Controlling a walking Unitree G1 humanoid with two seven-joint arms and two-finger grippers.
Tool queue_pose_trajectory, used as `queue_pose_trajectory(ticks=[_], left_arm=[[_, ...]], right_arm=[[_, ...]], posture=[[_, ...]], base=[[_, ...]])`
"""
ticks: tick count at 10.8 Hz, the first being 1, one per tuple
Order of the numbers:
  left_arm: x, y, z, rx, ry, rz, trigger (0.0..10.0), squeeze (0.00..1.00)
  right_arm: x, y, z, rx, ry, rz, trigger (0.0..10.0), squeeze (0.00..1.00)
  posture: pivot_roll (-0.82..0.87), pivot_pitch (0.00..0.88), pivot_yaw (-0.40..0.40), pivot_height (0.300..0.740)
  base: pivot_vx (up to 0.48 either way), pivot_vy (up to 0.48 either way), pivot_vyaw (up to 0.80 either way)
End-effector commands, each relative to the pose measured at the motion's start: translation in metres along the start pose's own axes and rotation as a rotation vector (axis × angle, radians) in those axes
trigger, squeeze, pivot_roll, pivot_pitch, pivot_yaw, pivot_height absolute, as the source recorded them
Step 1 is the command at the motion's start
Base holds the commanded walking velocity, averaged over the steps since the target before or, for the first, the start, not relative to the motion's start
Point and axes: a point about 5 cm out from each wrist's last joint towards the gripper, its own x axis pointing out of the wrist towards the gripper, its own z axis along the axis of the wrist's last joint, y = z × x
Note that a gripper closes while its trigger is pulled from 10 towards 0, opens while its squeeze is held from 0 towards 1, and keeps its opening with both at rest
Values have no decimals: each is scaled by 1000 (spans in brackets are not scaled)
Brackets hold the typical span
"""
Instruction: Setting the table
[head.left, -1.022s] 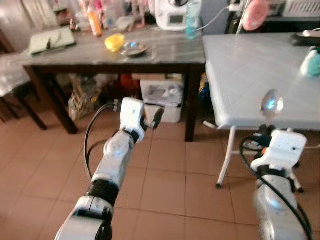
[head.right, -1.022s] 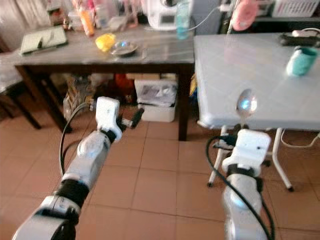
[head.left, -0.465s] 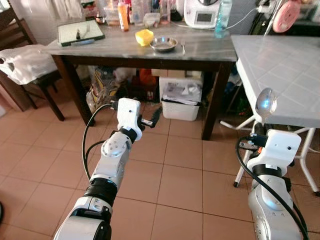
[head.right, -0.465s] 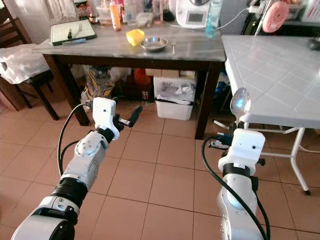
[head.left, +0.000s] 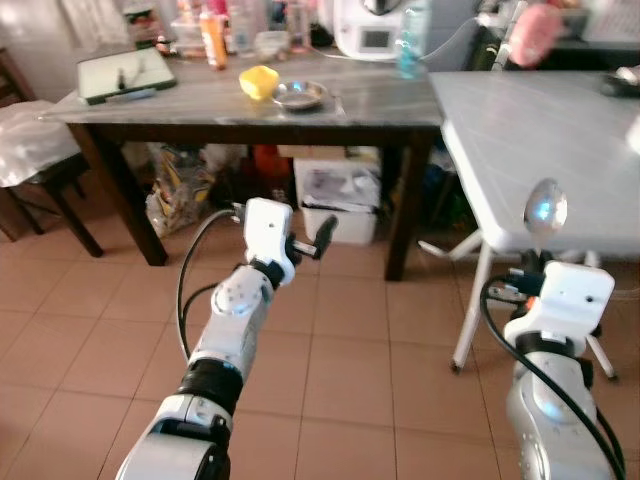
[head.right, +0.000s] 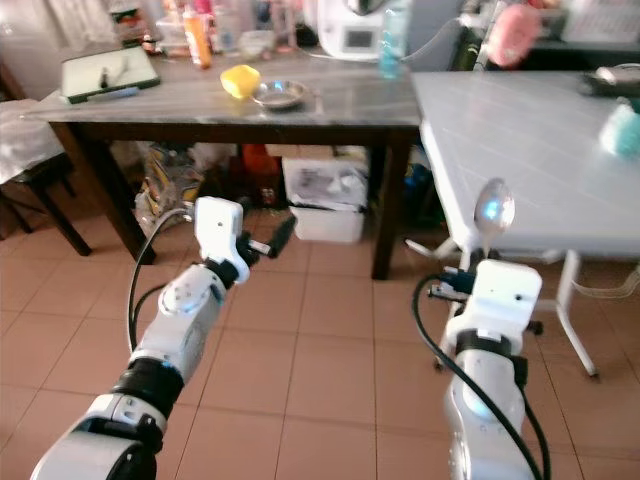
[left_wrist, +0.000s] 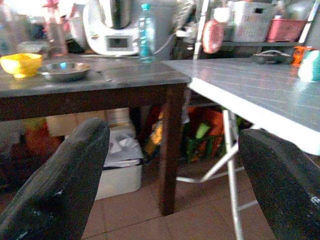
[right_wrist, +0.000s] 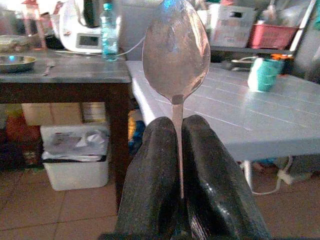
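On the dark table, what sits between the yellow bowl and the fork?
A shallow metal bowl sits between the yellow bowl and the fork on the dark table, seen in both eye views.

The viewpoint and both grippers shift
The head camera swings back and forth across the room; the white surface (head.left: 560, 150) now sits further into view than half a second ago.
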Motion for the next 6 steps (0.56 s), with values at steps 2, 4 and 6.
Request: queue_pose_trajectory(ticks=[2, 4, 6], left_arm=[[2, 3, 4, 3, -6, 4, 10000, 0], [3, 2, 4, 2, -7, -1, 10000, 0], [3, 1, 4, -1, -5, -5, 10000, 0]], right_arm=[[-1, 3, 7, 4, -34, 11, 10000, 0], [-1, 3, 7, 4, -33, 10, 10000, 0], [-1, 5, 6, 6, -31, 13, 10000, 0]], posture=[[-45, 58, 55, 740], [-45, 60, 61, 740], [-46, 60, 62, 740]], base=[[480, 0, 0], [480, 0, 0], [480, 0, 0]])
